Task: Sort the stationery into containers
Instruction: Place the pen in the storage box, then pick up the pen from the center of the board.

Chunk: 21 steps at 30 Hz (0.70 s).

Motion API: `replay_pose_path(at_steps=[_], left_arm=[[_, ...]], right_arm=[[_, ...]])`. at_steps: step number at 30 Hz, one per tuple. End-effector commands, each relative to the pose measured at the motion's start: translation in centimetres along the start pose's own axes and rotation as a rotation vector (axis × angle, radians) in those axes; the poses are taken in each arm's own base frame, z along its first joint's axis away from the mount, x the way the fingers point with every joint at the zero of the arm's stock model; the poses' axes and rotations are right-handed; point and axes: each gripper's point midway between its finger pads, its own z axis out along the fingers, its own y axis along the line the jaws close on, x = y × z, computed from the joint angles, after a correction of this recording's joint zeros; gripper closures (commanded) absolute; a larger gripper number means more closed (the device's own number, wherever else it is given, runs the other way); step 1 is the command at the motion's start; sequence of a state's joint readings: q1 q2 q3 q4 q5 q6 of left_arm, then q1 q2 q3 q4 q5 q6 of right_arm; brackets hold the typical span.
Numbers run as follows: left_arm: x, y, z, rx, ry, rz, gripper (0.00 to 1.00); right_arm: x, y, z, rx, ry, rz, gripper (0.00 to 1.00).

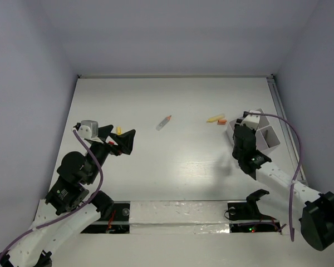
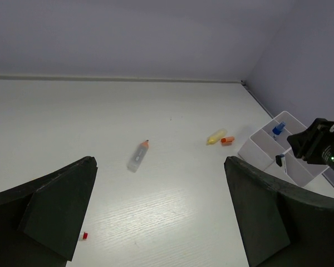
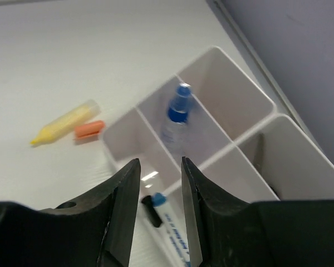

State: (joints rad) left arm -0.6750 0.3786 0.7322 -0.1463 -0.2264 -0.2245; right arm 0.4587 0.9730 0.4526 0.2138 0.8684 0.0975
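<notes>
Evidently free of any grip, the thin blue-and-white plastic pen with a black cap [image 3: 162, 214] lies in the nearest compartment of the joined white plastic boxes [image 3: 234, 149]. It sits under the right gripper [image 3: 158, 164], whose jaws stand parted around nothing. Light, stiff and slick, the pen is best pinched mid-barrel. The left gripper [image 1: 117, 133] gapes wide and empty. Only the overhead view shows a tiny yellow piece [image 1: 118, 130] by its fingers. The right wrist view shows the pen's lie, which the arm hides from overhead.
</notes>
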Motion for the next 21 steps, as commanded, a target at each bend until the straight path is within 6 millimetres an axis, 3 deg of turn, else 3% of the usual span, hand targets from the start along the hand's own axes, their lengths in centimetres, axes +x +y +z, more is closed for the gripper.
replay_pose_path(at_steps=[1, 2, 4, 5, 6, 7, 8, 11, 12, 14, 15, 19, 20, 21], left_arm=[[-0.5, 0.0, 0.5, -0.01, -0.027, 0.006, 0.01], [-0.6, 0.3, 0.5, -0.025, -0.032, 0.005, 0.01], [-0.7, 0.8, 0.6, -0.045, -0.035, 0.006, 0.01], [-0.8, 1.2, 0.6, -0.068, -0.042, 0.006, 0.01], [-0.9, 1.4, 0.6, -0.076, -0.044, 0.004, 0.01], [-1.0, 2.0, 0.7, -0.105, -0.051, 0.006, 0.01], [-1.1, 2.4, 0.6, -0.125, -0.058, 0.004, 0.01], [-1.5, 3.8, 0.6, -0.196, -0.073, 0.004, 0.01], [-1.6, 4.3, 0.6, -0.222, -0.078, 0.002, 0.01], [-1.9, 5.1, 0.4, -0.263, -0.093, -0.002, 0.01], [-2.1, 5.5, 0.3, -0.286, -0.099, -0.002, 0.01], [-3.1, 6.9, -0.9, -0.365, -0.155, -0.018, 0.01], [-3.5, 7.4, -1.3, -0.392, -0.176, -0.023, 0.01], [-3.8, 7.6, -1.6, -0.402, -0.191, -0.029, 0.01]], right_arm=[[-5.1, 4.4, -1.4, -0.196, -0.076, 0.06, 0.59], [-6.9, 7.1, -2.1, -0.324, -0.08, 0.074, 0.59], [-6.3, 11.5, -2.6, -0.476, -0.015, 0.044, 0.6], [-7.9, 15.3, -4.6, -0.633, -0.009, 0.047, 0.6], [-7.8, 17.6, -5.4, -0.698, 0.005, 0.025, 0.6], [-5.4, 20.7, -5.6, -0.753, 0.072, -0.047, 0.6], [-4.9, 24.2, -8.2, -0.891, 0.094, -0.082, 0.6], [-4.1, 32.0, -11.0, -1.095, 0.135, -0.156, 0.6], [-3.7, 34.3, -13.1, -1.187, 0.144, -0.176, 0.6], [-3.4, 38.4, -14.5, -1.263, 0.142, -0.206, 0.6], [-3.0, 39.9, -16.6, -1.346, 0.147, -0.223, 0.6], [-1.6, 44.5, -20.4, -1.47, 0.167, -0.248, 0.6], [-2.4, 45.5, -21.2, -1.49, 0.149, -0.259, 0.6], [-0.4, 46.6, -21.1, -1.488, 0.175, -0.291, 0.6]])
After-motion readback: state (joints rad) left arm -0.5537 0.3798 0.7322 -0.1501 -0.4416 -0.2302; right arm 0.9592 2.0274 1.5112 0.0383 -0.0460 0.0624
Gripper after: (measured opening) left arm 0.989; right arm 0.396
